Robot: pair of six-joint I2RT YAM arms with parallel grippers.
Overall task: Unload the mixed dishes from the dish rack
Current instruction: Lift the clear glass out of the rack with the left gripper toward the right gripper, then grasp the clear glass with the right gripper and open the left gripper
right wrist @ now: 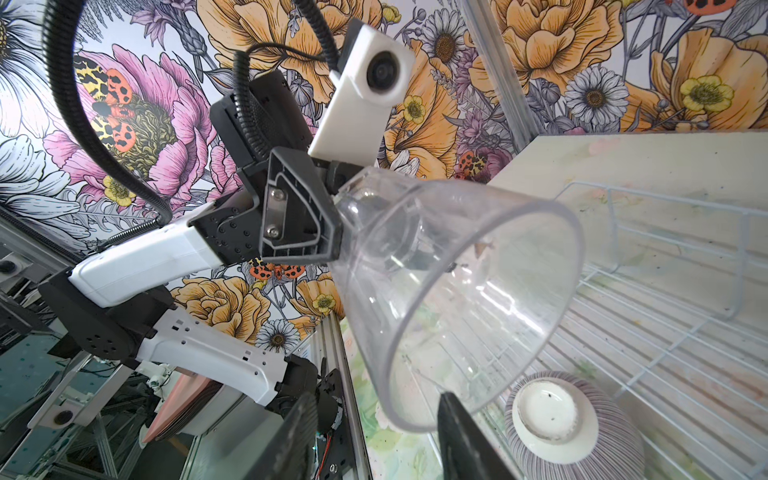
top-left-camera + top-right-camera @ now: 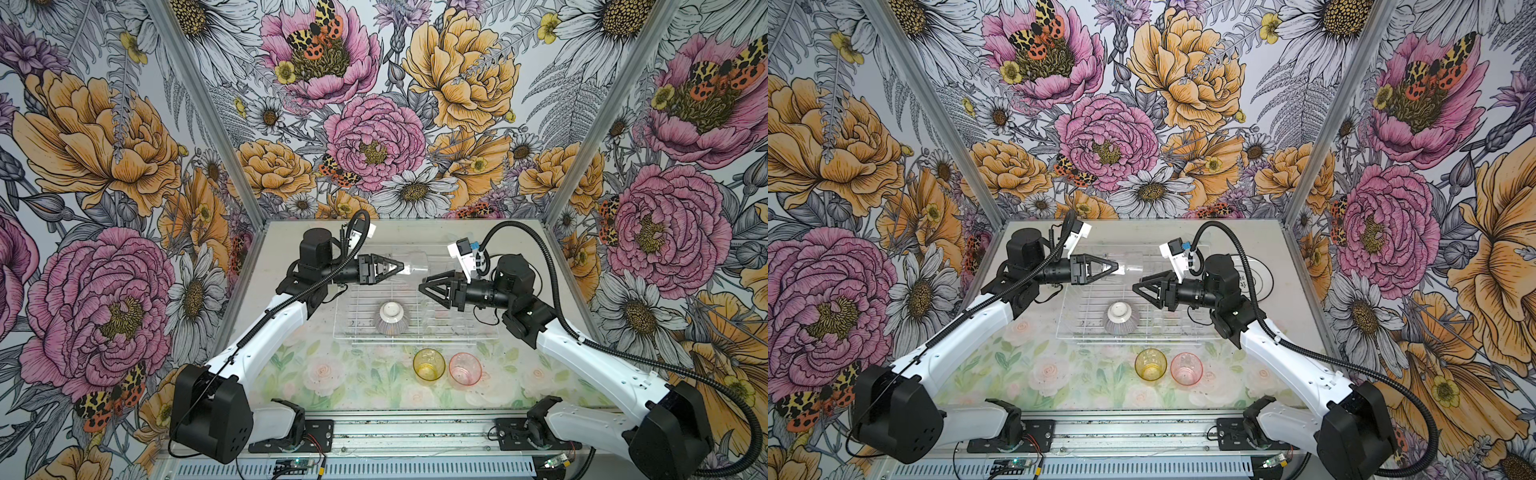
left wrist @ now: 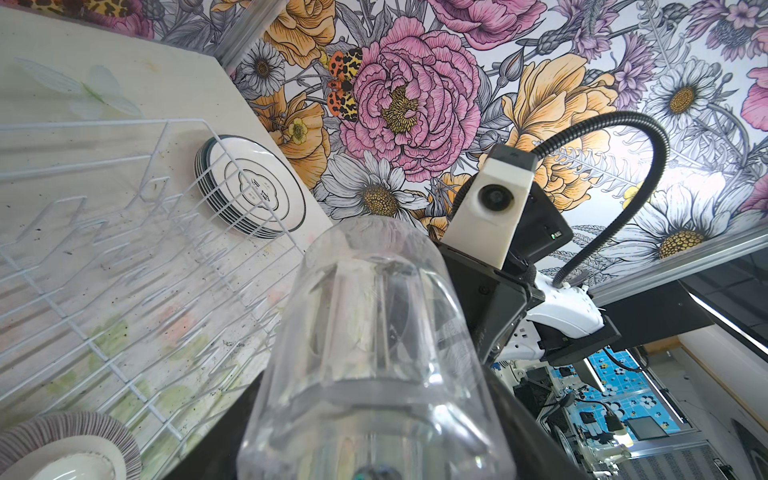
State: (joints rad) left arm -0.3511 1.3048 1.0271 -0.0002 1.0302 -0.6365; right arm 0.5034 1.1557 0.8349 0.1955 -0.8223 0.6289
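Clear tumbler (image 2: 415, 263), base gripped by the left gripper (image 2: 402, 266) over the dish rack's (image 2: 478, 332) twelve o'clock edge, seemingly awaits handover: the right gripper (image 2: 422, 285), jaws apart at its four o'clock, must clasp the rim.

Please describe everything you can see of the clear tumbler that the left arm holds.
The clear tumbler is colourless and see-through, with smooth walls widening from a narrow base to a round rim. It looks empty. It lies sideways in the air above the dish rack, its base gripped by the left gripper. Its mouth faces the open right gripper.
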